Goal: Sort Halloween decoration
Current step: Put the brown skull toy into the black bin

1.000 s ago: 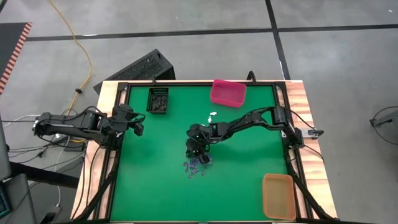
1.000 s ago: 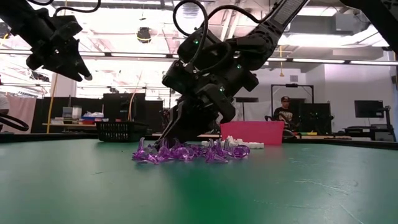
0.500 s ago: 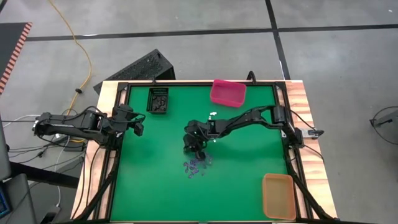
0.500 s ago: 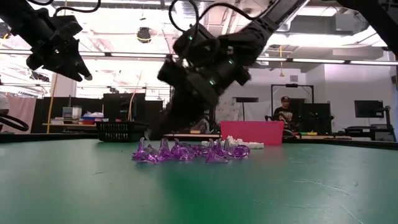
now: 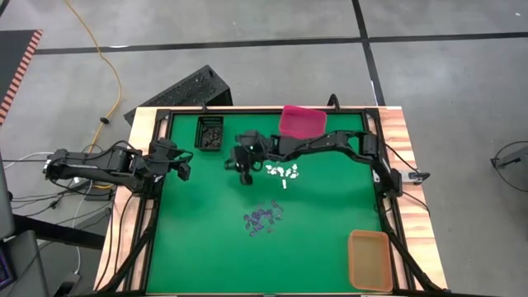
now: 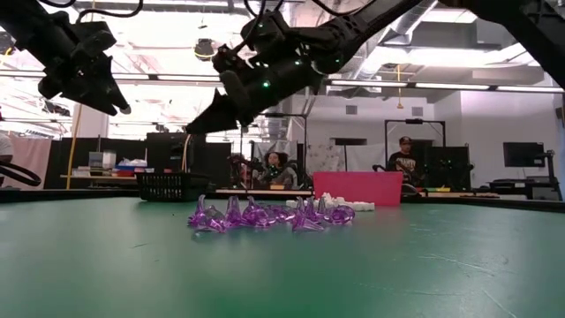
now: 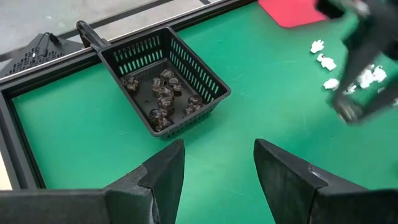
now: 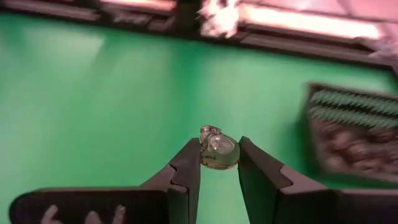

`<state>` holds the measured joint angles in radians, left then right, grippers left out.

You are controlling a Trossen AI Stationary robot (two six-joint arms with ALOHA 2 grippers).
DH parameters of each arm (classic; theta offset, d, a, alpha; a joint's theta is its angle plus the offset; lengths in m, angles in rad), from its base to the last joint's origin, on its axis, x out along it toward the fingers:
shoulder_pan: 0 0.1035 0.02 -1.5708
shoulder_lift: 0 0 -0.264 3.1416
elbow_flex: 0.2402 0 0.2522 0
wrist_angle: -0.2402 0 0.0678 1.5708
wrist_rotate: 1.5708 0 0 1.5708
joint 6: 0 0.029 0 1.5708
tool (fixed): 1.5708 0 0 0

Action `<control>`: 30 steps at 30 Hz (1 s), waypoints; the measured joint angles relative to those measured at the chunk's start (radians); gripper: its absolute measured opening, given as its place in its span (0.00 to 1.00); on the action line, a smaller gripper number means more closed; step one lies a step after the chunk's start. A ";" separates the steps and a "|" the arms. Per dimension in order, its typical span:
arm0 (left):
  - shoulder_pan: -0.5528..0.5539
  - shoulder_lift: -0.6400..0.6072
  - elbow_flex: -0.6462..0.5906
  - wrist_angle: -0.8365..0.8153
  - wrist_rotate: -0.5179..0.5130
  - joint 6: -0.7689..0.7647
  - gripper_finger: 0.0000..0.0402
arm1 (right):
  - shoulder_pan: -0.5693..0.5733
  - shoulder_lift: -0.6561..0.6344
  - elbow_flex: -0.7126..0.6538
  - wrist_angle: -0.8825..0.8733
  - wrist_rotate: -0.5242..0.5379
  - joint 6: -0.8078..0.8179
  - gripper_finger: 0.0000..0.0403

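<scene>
High view — right gripper [image 5: 241, 166] clamped on one translucent trinket [image 8: 218, 151], near the black bin [image 5: 209, 133], which already holds dark pieces. Left gripper [image 5: 183, 166], fingers apart, waits at the table's left edge. Remaining: purple trinkets [image 5: 262, 219], white trinkets [image 5: 283, 172] — unsorted.

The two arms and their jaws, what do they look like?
Both the left arm and right arm are black, jointed and slim, with dark cables. The right arm shows small green lights in the low view. The left gripper has two broad, matte black wedge-shaped jaws; the right gripper matches.
</scene>
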<state>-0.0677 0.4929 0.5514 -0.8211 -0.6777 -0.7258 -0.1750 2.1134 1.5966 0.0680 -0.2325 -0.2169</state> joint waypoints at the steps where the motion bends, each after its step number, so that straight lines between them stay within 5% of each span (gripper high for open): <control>1: 0.000 0.000 0.000 0.000 -0.001 0.006 0.46 | -0.011 0.003 0.017 -0.003 0.000 0.000 0.28; 22: 0.000 -0.002 0.000 0.000 -0.018 0.011 0.46 | -0.124 0.306 0.468 -0.022 0.026 0.115 0.28; 30: 0.000 -0.002 0.000 0.000 -0.018 0.010 0.46 | -0.125 0.362 0.539 -0.058 0.027 0.115 0.28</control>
<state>-0.0676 0.4911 0.5510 -0.8211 -0.6960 -0.7161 -0.3000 2.4756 2.1357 0.0099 -0.2059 -0.1024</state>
